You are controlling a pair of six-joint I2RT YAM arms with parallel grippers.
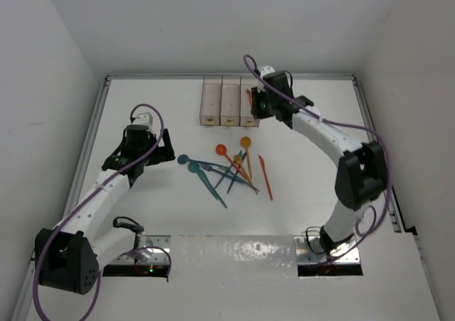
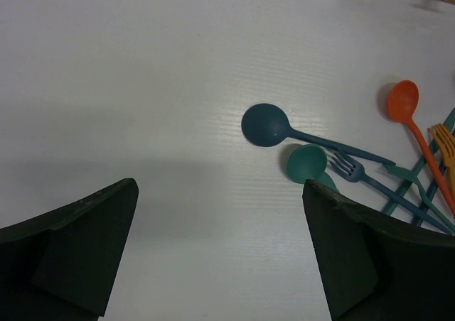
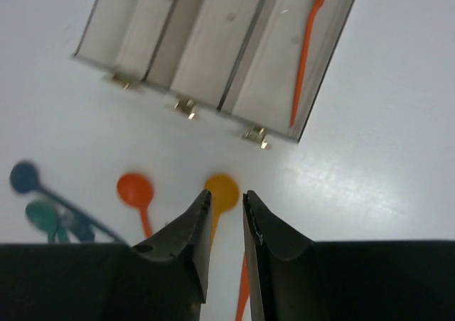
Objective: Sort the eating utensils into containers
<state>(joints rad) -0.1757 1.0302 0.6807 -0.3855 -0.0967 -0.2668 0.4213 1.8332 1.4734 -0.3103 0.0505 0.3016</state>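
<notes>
Just one orange fork point(image 3: 307, 51) lay in the bins point(image 3: 213, 51), the other spoons and forks point(image 1: 231, 170) sat on the surface point(image 1: 149, 108) at 6 o'clock from them, the right hand point(image 3: 227, 195) was a little apart and empty, and the left hand point(image 2: 219, 186) was spread wide.

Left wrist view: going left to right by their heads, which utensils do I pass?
dark blue spoon → teal spoon → blue fork → orange spoon → yellow-orange fork. The crossed handles lower right are left out.
</notes>
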